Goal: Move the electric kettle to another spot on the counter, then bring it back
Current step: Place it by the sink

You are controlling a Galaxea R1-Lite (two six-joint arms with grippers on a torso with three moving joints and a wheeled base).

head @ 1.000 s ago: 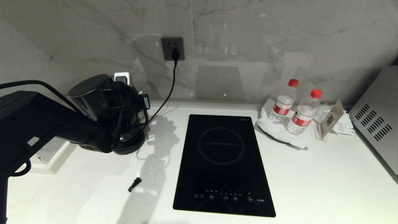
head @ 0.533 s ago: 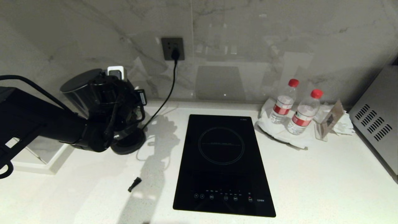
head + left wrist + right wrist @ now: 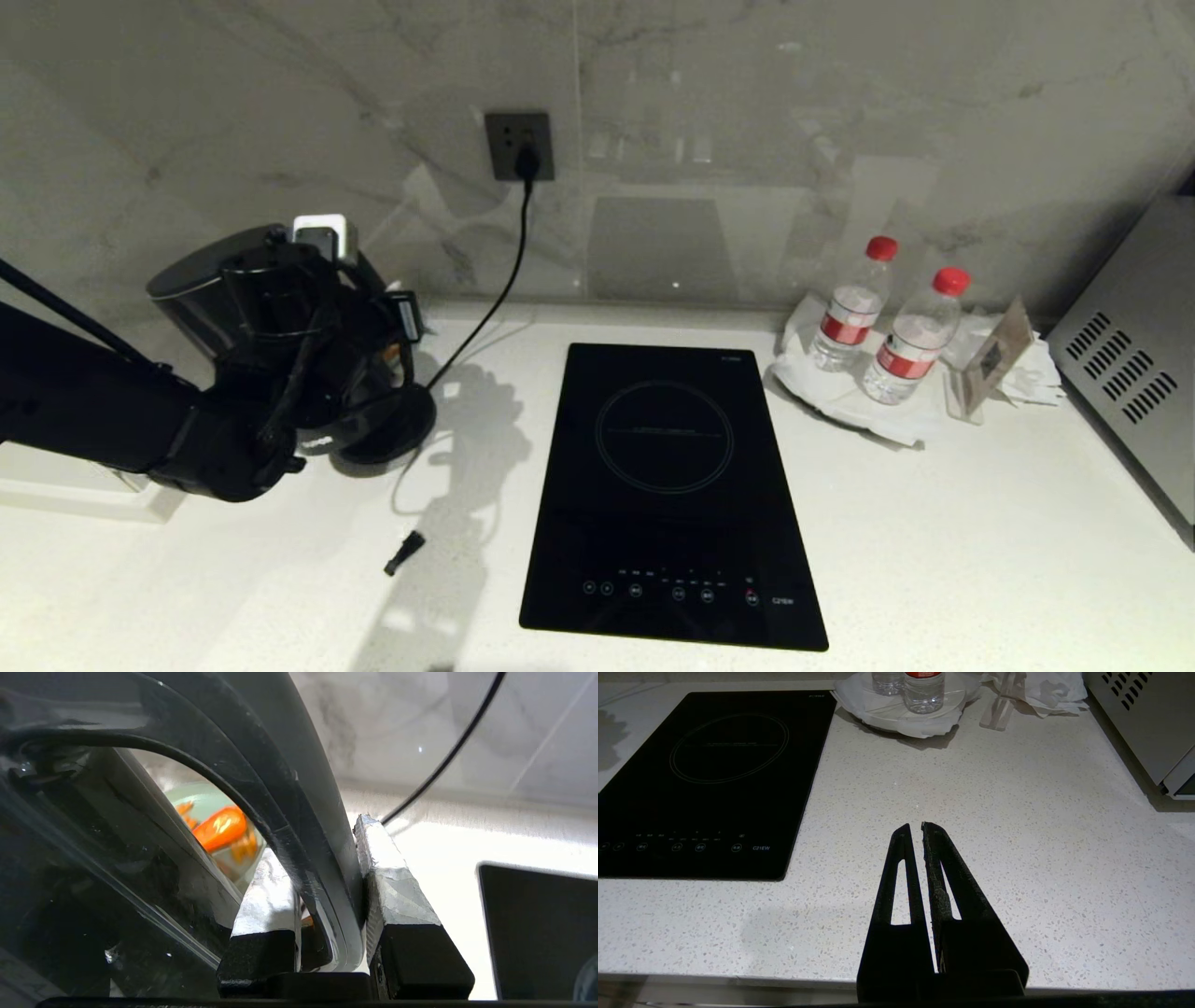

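While the left tool point(image 3: 329, 891) is clamping the loop handle of the electric kettle point(image 3: 201, 289), we are logging one change: the kettle, a moment ago over its round base point(image 3: 387, 429), is now travelling off it toward the left edge of the counter point(image 3: 934, 541), lifted clear and tilted. We are reading this as the outbound leg under way, with set-down and return outstanding. The corded base is staying near the back edge. The right tool point(image 3: 920, 833) is idling pressed together above the front edge, gripping nothing.
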